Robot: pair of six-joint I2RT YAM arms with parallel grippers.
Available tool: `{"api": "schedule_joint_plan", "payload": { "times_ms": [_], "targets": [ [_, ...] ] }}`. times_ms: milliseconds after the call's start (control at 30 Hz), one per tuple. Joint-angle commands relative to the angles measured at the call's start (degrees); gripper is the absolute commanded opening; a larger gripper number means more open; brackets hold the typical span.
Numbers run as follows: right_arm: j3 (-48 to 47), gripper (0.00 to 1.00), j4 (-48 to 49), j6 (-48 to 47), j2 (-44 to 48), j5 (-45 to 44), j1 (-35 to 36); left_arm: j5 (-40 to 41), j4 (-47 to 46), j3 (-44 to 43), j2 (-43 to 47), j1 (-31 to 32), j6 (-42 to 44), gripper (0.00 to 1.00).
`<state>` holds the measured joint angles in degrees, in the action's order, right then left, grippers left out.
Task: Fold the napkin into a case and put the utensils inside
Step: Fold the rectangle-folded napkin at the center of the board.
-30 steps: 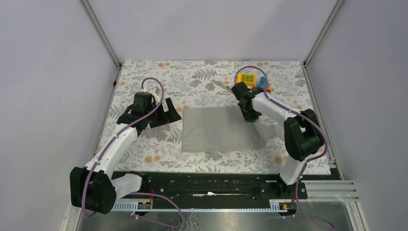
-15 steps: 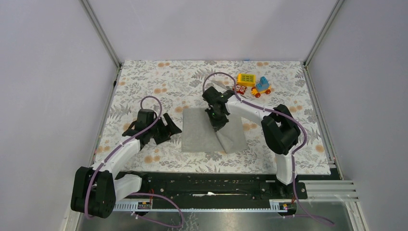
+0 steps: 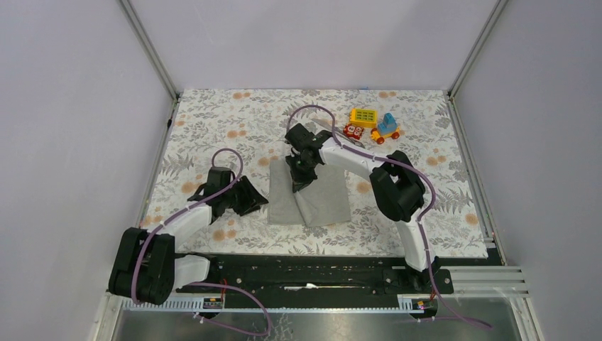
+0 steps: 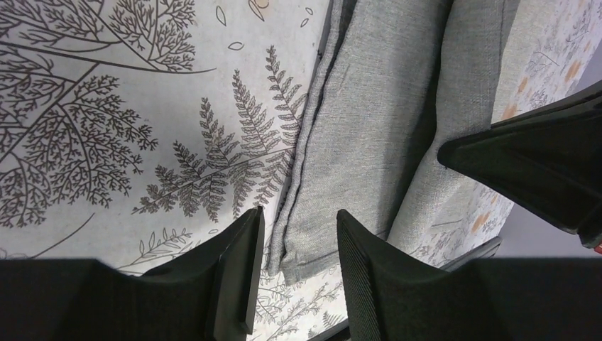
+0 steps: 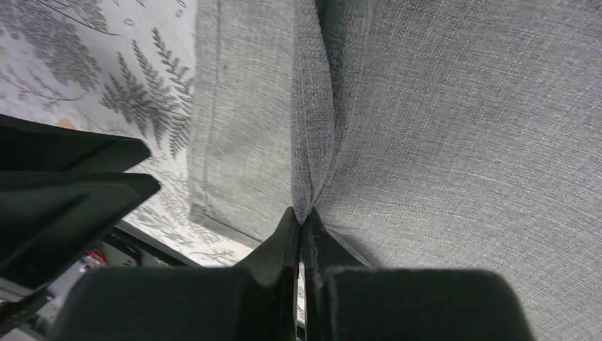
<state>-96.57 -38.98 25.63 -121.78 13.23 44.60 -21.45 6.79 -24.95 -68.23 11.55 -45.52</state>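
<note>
On the flowered tablecloth (image 3: pixel 213 114) that covers the bench lies the napkin (image 3: pixel 323 202), the grey cloth in the middle. It is partly folded, with its right part raised and brought over the rest.

Above the napkin's far half, the right gripper (image 3: pixel 298 177) has its jaws clenched on a pinch of the cloth. The wrist view shows the fabric gathered into a ridge that runs into the closed tips.

At the napkin's near left corner is the left gripper (image 4: pixel 299 215). Its jaws stand apart with the stitched hem between them, and they do not yet press on it.

Beyond the napkin, to the far right, stand the toy blocks (image 3: pixel 363 116). I can make out the utensils just beyond the right arm.

The napkin seems light and limp. It will probably sag between the holds and slide on the smooth tablecloth. I think the best place to hold it is the hem near a corner, where the doubled seam is thicker. The lower layer should be held down while the upper layer is laid flat.
</note>
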Motion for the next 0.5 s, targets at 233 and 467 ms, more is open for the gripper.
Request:
{"api": "schedule_joint_plan", "payload": {
  "times_ms": [233, 467],
  "targets": [
    [-6.8, 0.0, 3.91, 6.84, -4.58, 6.42, 0.69, -4.13, -9.0, 1.92, -6.31, -0.21, -0.18, 0.42],
    [-7.22, 0.0, 6.15, 9.08, -6.29, 8.43, 0.88, -4.38, -9.12, 2.01, -6.48, -0.13, -0.1, 0.38]
  ]
}}
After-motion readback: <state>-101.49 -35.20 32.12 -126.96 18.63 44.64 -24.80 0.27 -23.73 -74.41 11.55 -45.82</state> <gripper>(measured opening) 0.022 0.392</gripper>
